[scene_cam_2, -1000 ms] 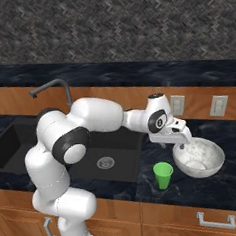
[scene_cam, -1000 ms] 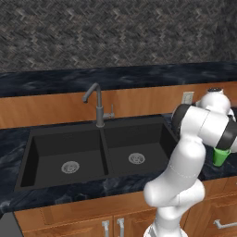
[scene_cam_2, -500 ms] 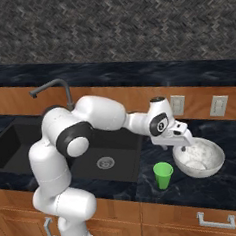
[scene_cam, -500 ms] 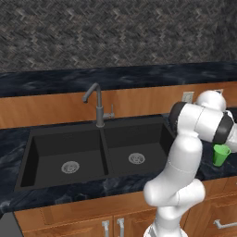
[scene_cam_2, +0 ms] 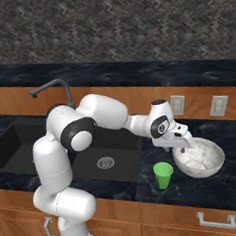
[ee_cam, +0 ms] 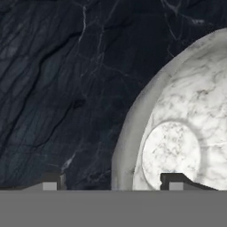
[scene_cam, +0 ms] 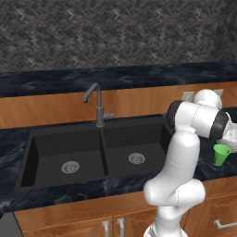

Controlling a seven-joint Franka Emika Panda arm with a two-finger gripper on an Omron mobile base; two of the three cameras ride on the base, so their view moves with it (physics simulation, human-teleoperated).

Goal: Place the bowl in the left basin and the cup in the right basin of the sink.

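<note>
Right now the end effector (scene_cam_2: 186, 147) hangs over the near-left rim of the bowl (scene_cam_2: 203, 158) with its fingers spread apart — one tip (ee_cam: 52, 181) outside the rim, the other inside. Both the bowl and the cup (scene_cam_2: 163, 175) stand on the dark table (scene_cam_2: 235, 181), right of the sink (scene_cam: 88, 150) — its basins hold nothing.
</note>
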